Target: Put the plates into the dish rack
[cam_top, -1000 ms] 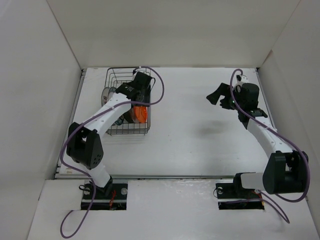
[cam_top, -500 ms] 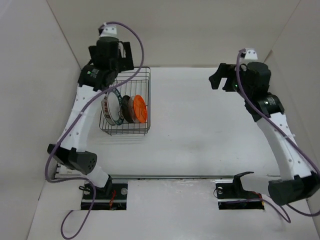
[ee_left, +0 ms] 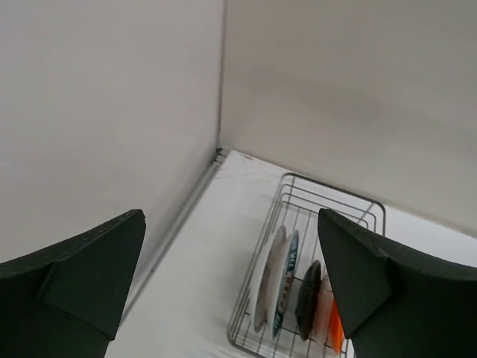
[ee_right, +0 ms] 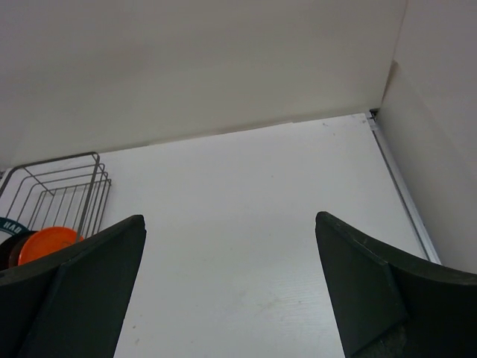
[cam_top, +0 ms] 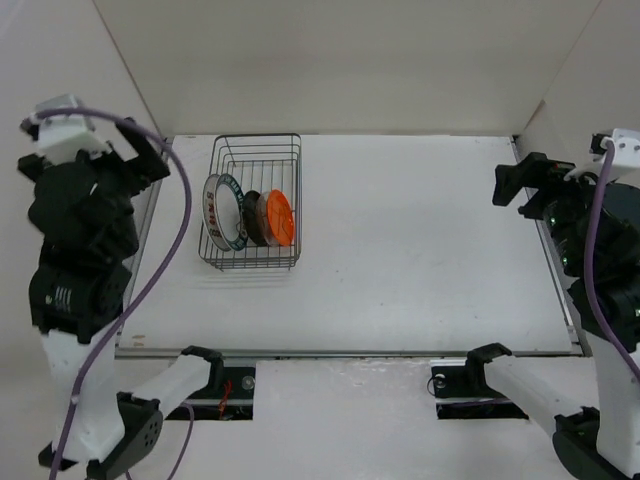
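Note:
The dish rack (cam_top: 222, 262) stands at the back left of the table. Plates stand upright in it, left to right: white with grey rim (cam_top: 213, 203), white with green patterned rim (cam_top: 233, 218), black (cam_top: 254, 218), clear (cam_top: 264, 222), orange (cam_top: 280, 218). The left wrist view shows the rack (ee_left: 333, 195) with the same row, from white (ee_left: 262, 287) to orange (ee_left: 335, 330). My left gripper (cam_top: 135, 162) is open and empty, raised far left of the rack. My right gripper (cam_top: 522, 185) is open and empty, raised at the table's right edge. The right wrist view shows the rack (ee_right: 63, 173) and orange plate (ee_right: 43, 243).
White walls enclose the table on the left, back and right. A metal rail (cam_top: 350, 352) runs along the near edge. The white tabletop (cam_top: 420, 250) stretches between the rack and the right wall.
Both arms have lifted and pulled back. The left gripper moved from behind the rack to the far left; the right gripper moved to the right edge. The plates stayed in the rack.

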